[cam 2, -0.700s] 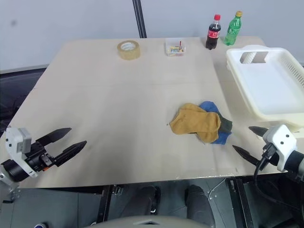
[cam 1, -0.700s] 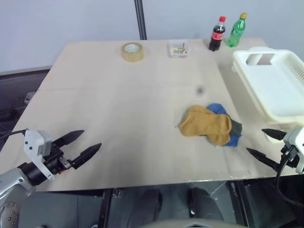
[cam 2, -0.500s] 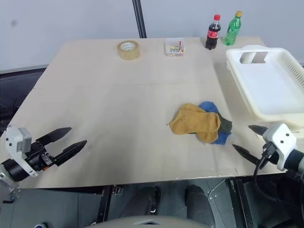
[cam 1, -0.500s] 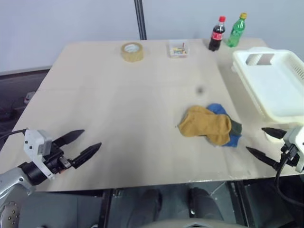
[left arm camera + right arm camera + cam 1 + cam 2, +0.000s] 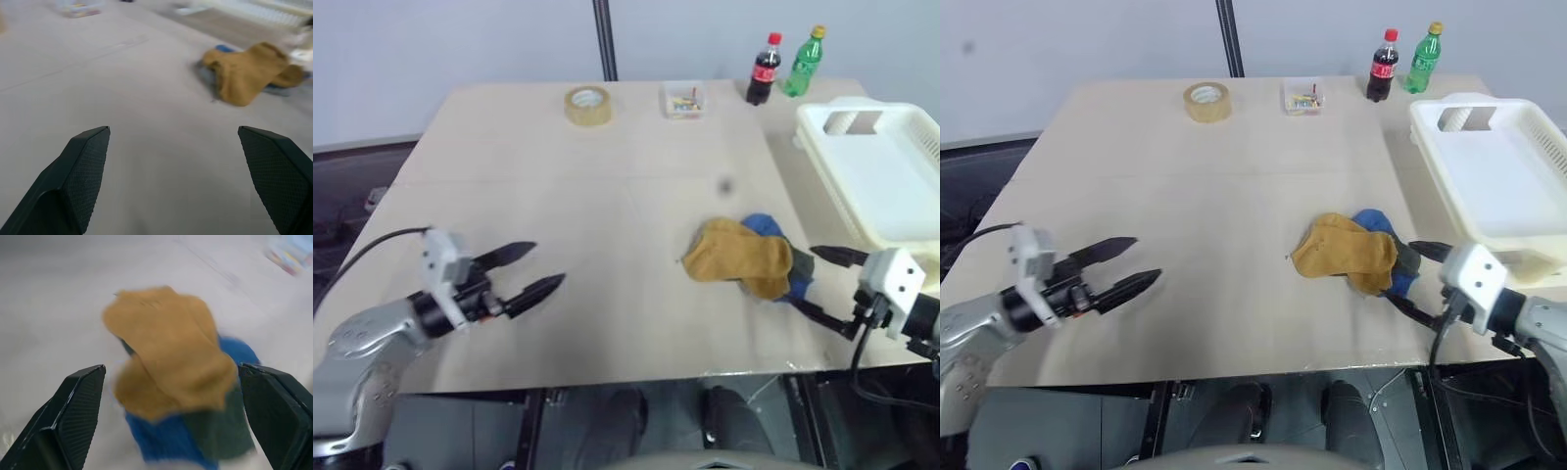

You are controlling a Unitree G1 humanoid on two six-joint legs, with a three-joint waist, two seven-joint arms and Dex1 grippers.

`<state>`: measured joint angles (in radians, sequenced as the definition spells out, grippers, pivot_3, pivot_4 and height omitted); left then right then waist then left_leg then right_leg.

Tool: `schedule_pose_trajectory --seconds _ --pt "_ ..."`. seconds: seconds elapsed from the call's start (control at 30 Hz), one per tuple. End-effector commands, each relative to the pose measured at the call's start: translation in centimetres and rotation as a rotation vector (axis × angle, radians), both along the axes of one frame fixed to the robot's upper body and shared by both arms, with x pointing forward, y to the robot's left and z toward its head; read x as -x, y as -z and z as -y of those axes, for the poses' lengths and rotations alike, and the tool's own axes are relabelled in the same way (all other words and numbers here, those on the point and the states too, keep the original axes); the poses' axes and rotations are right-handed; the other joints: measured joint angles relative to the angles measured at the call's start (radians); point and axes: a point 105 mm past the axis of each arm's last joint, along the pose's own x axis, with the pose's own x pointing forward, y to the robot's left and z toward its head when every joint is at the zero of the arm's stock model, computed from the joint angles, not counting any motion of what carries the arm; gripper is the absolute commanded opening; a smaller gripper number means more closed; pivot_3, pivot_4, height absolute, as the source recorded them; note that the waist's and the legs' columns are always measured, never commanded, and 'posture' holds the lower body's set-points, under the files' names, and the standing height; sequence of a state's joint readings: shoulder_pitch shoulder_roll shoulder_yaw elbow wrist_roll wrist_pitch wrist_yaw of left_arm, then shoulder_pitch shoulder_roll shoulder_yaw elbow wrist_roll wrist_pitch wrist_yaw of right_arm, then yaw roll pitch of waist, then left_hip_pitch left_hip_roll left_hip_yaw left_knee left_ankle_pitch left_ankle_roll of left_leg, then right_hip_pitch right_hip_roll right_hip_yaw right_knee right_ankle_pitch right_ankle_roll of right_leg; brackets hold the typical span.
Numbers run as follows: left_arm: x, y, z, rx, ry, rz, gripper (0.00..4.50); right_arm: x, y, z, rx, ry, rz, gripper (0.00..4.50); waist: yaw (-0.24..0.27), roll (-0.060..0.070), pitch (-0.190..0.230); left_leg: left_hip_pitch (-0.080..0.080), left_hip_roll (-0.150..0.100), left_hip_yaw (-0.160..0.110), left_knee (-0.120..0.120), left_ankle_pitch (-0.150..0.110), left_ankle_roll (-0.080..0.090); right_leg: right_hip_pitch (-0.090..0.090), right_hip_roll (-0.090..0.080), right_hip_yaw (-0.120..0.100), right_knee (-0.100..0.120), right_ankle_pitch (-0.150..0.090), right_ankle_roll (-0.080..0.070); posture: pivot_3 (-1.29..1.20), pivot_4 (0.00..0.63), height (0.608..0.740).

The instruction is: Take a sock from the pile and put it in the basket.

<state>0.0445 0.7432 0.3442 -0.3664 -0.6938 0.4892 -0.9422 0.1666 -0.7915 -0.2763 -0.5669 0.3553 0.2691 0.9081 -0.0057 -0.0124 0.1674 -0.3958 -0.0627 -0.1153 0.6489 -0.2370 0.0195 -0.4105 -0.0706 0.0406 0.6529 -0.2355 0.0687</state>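
Both arms have swung inward over the surface [image 5: 558,196].
Right tool [image 5: 1408,278], spread wide and empty, now flanks the sock pile [image 5: 1356,257]; left tool [image 5: 538,269] is released too; basket [image 5: 1498,186] waits beside.

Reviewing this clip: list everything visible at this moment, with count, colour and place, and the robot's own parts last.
table: one, light wood, under everything
pile: one heap of socks, mustard yellow on top, blue and dark grey-green beneath, near the table's right front
basket: one, white, slotted sides, at the table's right edge, nothing visible inside
tape roll: one, tan, far side, left of centre
small clear box: one, with small coloured bits inside, far side, centre
cola bottle: one, dark with red cap and label, far right corner
green bottle: one, yellow cap, beside the cola bottle
left claw: black fingers, open, over the table's left front, holding nothing
right claw: black fingers, open, right beside the pile, holding nothing
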Motion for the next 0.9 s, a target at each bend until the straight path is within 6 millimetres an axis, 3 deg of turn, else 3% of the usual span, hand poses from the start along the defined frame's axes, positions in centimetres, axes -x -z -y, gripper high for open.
schedule_pose_trajectory --seconds 0.03,0.2,0.23,0.33,0.77,0.9 --pt "-1.6 0.7 2.9 0.006 0.07 0.003 4.47 0.4 -0.8 -1.8 -0.01 -0.073 0.062 4.5 0.002 0.0 0.0 0.0 0.0 0.0 0.0 0.0 0.0 0.0 0.0 0.0 0.0 0.0 0.0 0.0 0.15 0.74" --pt "-5.9 3.1 9.2 0.046 0.13 -0.014 4.47 0.3 -0.6 -2.7 -0.02 -0.071 0.09 4.5 0.02 -0.001 0.0 -0.001 -0.003 -0.001 0.0 0.0 0.0 0.0 0.0 -0.001 0.0 0.001 0.0 0.0 0.15 0.74" --pt "-6.2 3.2 10.3 0.057 0.158 -0.014 4.09 0.3 -0.6 -2.8 -0.02 -0.067 0.092 4.5 0.021 -0.001 0.0 -0.001 -0.003 -0.001 0.001 0.0 0.0 0.0 0.0 -0.001 0.0 0.001 0.0 0.0 0.15 0.74" --pt "-6.9 4.0 12.3 0.036 0.201 0.0 3.97 0.5 -0.5 -2.8 -0.021 -0.048 0.094 4.5 0.016 -0.003 0.001 -0.001 -0.003 -0.001 0.001 0.0 0.0 0.0 0.0 0.0 0.0 0.001 0.0 0.0 0.15 0.74" --pt "-8.5 5.3 16.2 -0.034 0.317 -0.041 3.97 1.3 -0.1 -2.7 -0.01 0.014 0.1 4.5 0.019 -0.003 0.001 -0.001 -0.003 -0.002 0.001 0.0 0.0 0.0 0.0 -0.001 0.0 0.001 0.001 0.0 0.15 0.74" --pt "-8.6 5.9 17.1 -0.072 0.356 -0.054 2.71 1.7 0.2 -2.1 -0.005 0.057 0.095 4.5 0.018 -0.003 0.001 -0.001 -0.003 -0.002 0.001 0.0 0.0 0.0 0.0 -0.001 0.001 0.001 0.001 0.0 0.15 0.74"
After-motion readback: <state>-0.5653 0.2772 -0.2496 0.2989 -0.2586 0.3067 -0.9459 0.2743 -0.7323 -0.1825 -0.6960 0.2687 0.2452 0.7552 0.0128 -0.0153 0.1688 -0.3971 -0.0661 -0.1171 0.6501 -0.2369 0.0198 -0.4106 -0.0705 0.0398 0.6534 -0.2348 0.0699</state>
